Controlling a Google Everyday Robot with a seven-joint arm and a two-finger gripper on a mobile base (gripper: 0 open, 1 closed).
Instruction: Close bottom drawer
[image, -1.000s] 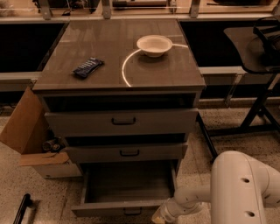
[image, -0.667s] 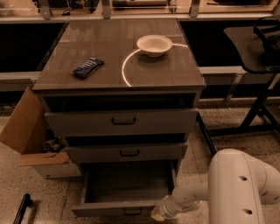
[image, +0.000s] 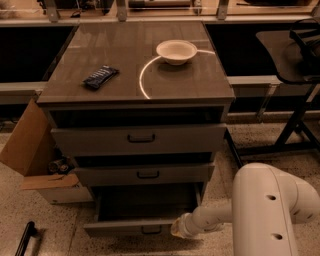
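Note:
The bottom drawer (image: 135, 228) is the lowest of three grey-brown drawers. It stands partly pulled out, showing its plain grey interior (image: 145, 205) and a small dark handle (image: 150, 230) on the short front panel. My gripper (image: 178, 228) is at the end of the white arm (image: 215, 217). It sits low against the right end of the bottom drawer's front panel.
The middle drawer (image: 145, 174) and top drawer (image: 140, 138) stand slightly out. A white bowl (image: 176, 51) and a dark packet (image: 100, 76) lie on the cabinet top. An open cardboard box (image: 35, 155) stands left; a dark stand (image: 295, 125) is right; a black bar (image: 25, 239) lies on the floor.
My gripper has moved left and toward the cabinet, and the bottom drawer has slid partway in with it.

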